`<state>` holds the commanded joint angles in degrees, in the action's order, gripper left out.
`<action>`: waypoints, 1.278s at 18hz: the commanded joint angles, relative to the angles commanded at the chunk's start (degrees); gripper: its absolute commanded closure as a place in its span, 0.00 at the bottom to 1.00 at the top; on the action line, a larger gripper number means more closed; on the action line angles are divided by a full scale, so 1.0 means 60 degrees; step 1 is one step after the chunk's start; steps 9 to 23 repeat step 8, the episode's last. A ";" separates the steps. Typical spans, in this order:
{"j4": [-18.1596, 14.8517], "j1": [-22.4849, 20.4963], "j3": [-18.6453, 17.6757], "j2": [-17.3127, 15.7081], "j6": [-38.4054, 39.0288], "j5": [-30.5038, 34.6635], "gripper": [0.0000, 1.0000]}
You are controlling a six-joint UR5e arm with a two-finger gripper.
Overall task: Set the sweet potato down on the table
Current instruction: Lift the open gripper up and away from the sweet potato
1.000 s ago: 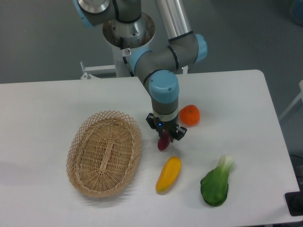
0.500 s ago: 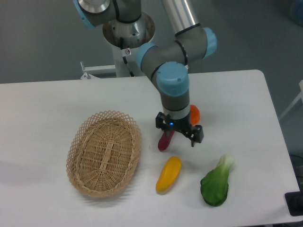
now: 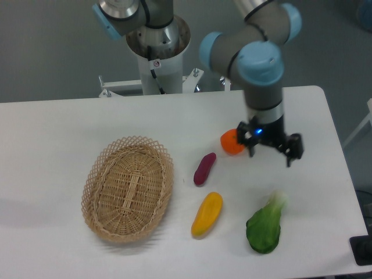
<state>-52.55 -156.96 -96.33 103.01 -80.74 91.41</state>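
My claw point(image 3: 271, 152) hangs with its two fingers spread wide apart and nothing between them. It sits above the right part of the white surface point(image 3: 58, 133), just to the right of the round orange fruit point(image 3: 231, 142), whose right edge my wrist hides.

The sweet potato point(image 3: 204, 168) lies flat on the surface, free of me and well to my left. It is tilted, its upper end pointing up and to the right. It rests between the wicker basket point(image 3: 128, 188) on its left and the orange fruit on its upper right, touching neither.

Just below it lies the yellow-orange vegetable point(image 3: 207, 214), tilted the same way. A leafy green vegetable point(image 3: 265, 225) lies below my claw, near the surface's front edge.
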 joint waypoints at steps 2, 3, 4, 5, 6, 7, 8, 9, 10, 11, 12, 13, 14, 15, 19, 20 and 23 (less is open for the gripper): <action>-0.0322 -0.0351 0.0015 -0.0191 -0.0851 -0.0190 0.00; -0.0469 -0.0527 0.0029 -0.0278 -0.1130 -0.0293 0.00; -0.0601 -0.0645 0.0015 -0.0308 -0.1351 -0.0395 0.00; -0.0646 -0.0733 0.0029 -0.0338 -0.1498 -0.0411 0.00; -0.0646 -0.0792 -0.0014 -0.0410 -0.1528 -0.0440 0.00; -0.0646 -0.0807 -0.0014 -0.0440 -0.1529 -0.0455 0.00; -0.0646 -0.0807 -0.0044 -0.0440 -0.1529 -0.0455 0.00; -0.0646 -0.0807 -0.0044 -0.0440 -0.1529 -0.0455 0.00; -0.0646 -0.0807 -0.0044 -0.0440 -0.1529 -0.0455 0.00; -0.0646 -0.0807 -0.0044 -0.0440 -0.1529 -0.0455 0.00; -0.0646 -0.0807 -0.0044 -0.0440 -0.1529 -0.0455 0.00; -0.0646 -0.0807 -0.0044 -0.0440 -0.1529 -0.0455 0.00; -0.0646 -0.0807 -0.0044 -0.0440 -0.1529 -0.0455 0.00; -0.0646 -0.0807 -0.0044 -0.0440 -0.1529 -0.0455 0.00; -0.0646 -0.0807 -0.0044 -0.0440 -0.1529 -0.0455 0.00; -0.0646 -0.0807 -0.0044 -0.0440 -0.1529 -0.0455 0.00; -0.0646 -0.0807 -0.0044 -0.0440 -0.1529 -0.0455 0.00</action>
